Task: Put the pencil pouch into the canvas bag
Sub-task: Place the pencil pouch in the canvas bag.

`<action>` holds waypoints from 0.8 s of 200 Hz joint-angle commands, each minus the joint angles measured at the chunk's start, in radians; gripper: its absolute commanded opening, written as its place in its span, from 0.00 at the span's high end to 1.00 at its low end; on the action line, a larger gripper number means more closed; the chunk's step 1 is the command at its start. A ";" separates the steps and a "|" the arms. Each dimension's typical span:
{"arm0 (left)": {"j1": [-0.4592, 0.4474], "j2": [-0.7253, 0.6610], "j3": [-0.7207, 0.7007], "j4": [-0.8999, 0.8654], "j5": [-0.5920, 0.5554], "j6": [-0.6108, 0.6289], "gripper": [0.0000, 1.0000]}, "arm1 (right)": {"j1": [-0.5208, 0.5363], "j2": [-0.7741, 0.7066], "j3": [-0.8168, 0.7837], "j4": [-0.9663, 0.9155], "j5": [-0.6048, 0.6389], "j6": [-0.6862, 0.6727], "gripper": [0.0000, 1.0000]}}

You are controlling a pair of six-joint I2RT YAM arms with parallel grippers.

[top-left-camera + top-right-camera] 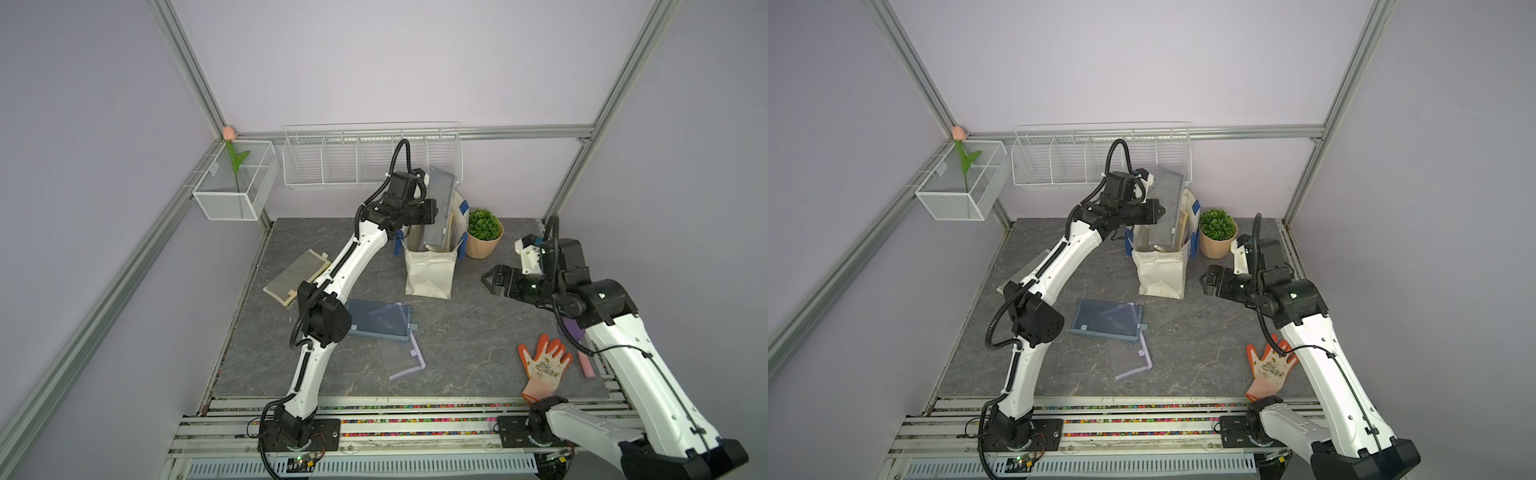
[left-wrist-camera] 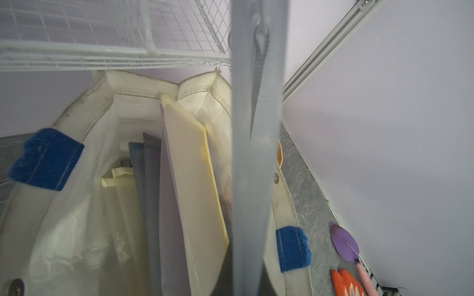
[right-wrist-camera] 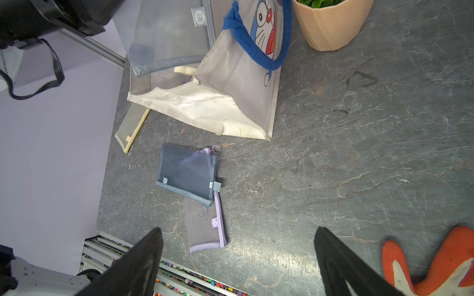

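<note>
The left fingers (image 1: 433, 210) are clenching on the pencil pouch (image 1: 439, 195), a grey mesh pouch, and are holding it on edge, tilted, over the canvas bag (image 1: 430, 276). The pouch's lower end is sitting inside the bag's open mouth, and its upper part is standing clear above the rim. In the left wrist view the pouch (image 2: 252, 166) is crossing the frame edge-on, with several flat pouches (image 2: 189, 179) standing inside the bag (image 2: 143, 85) beside it. The right fingers (image 1: 489, 274) are spread wide, grasping nothing, and are hovering above the table (image 1: 478, 332) just beside the bag, on the side of the potted plant (image 1: 484, 232). In front of the bag, a dark blue pouch (image 1: 376, 318) is lying flat and overlapping a purple-trimmed pouch (image 1: 401, 359). A yellow-trimmed pouch (image 1: 297, 276) is lying further out from the bag. An orange glove (image 1: 544, 363) is lying well apart from the bag
</note>
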 commanded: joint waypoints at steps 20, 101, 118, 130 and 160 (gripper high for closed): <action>-0.021 -0.032 -0.126 0.005 -0.038 0.045 1.00 | -0.009 -0.019 -0.026 -0.017 0.008 0.018 0.06; -0.034 0.030 -0.070 -0.003 -0.059 0.024 1.00 | -0.009 -0.032 -0.021 -0.011 0.001 0.022 0.06; -0.035 0.052 -0.032 -0.020 -0.071 0.019 0.97 | -0.009 -0.041 -0.023 -0.021 0.002 0.017 0.06; -0.035 0.065 -0.004 -0.043 -0.081 0.022 0.93 | -0.009 -0.046 -0.024 -0.026 0.005 0.015 0.06; -0.034 0.042 0.001 -0.085 -0.125 0.041 0.71 | -0.009 -0.058 -0.026 -0.028 0.013 0.014 0.06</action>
